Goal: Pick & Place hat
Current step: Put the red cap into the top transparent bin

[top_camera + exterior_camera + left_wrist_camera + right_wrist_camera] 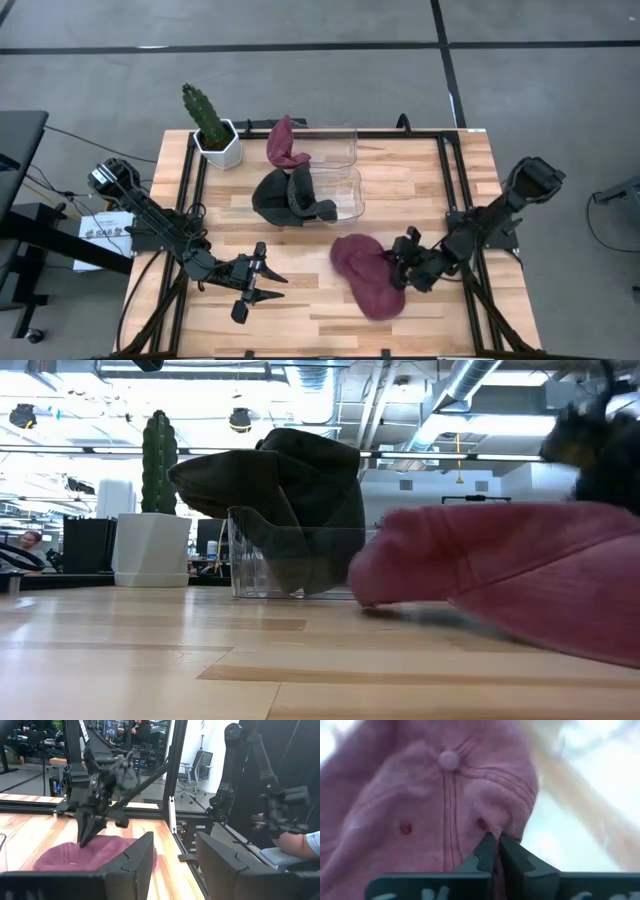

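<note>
While right hand (407,262) pinches maroon hat (366,275), left hand (262,283) waits part open; clear bin (345,190), cactus (205,113) well apart.

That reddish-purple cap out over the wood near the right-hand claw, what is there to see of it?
The maroon cap is soft stitched cloth with a button on its crown, seams running from it and small eyelets. It bulges, partly raised off the wooden table, out in the open, apart from the clear bins. The right claw is pinched shut on a fold of its fabric near the crown. Nothing else touches it.

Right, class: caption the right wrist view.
Right claw pinches a fold of the maroon cap near its top button.
</note>
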### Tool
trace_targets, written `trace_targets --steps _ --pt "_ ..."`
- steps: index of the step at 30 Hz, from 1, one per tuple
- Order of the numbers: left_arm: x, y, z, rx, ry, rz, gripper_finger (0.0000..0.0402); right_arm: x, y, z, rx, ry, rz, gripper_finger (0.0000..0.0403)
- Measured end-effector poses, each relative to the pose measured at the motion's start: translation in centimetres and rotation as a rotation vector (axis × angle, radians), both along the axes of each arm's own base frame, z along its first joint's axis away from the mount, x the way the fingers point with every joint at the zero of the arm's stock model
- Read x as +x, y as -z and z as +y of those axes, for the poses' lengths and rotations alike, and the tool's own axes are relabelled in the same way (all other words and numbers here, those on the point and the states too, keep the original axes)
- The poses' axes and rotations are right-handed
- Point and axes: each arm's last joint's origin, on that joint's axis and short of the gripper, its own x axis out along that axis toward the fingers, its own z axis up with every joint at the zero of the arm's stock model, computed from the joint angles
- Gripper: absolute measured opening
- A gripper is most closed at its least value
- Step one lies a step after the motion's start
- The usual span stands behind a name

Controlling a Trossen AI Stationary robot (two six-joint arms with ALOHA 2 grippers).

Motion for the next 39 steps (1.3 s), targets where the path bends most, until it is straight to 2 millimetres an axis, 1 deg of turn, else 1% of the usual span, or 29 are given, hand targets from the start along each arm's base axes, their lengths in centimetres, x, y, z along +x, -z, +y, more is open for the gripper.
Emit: trace_targets --steps 6,11,19,24,32,36,39 --pt "0.0 0.0 0.0 0.0 0.0 0.0 0.0144 0.0 -2.9 2.2 -0.126 -0.077 -0.158 0.0003" --pt "0.0 0.0 0.0 0.0 0.0 0.0 0.0144 -0.1 -4.7 3.9 -0.225 -0.103 -0.245 0.0002" --pt "0.0 0.0 0.0 0.0 0.0 0.0 0.0144 -0.9 -6.8 5.8 -0.365 -0.095 -0.362 0.0001" --pt "0.0 0.0 0.0 0.0 0.0 0.0 0.0144 -1.4 -7.4 6.5 -0.412 -0.055 -0.431 0.0001" --pt "0.2 0.0 0.2 0.004 -0.008 0.0 0.0144 -0.8 -8.6 7.0 -0.44 -0.031 -0.492 0.0" --pt "1.0 0.8 0.5 0.024 -0.038 0.022 0.0144 -0.3 -9.6 7.2 -0.466 -0.046 -0.517 0.0" --pt "1.8 1.6 1.0 0.03 -0.069 0.039 0.0144 -0.1 -10.7 7.6 -0.498 -0.078 -0.545 0.0"
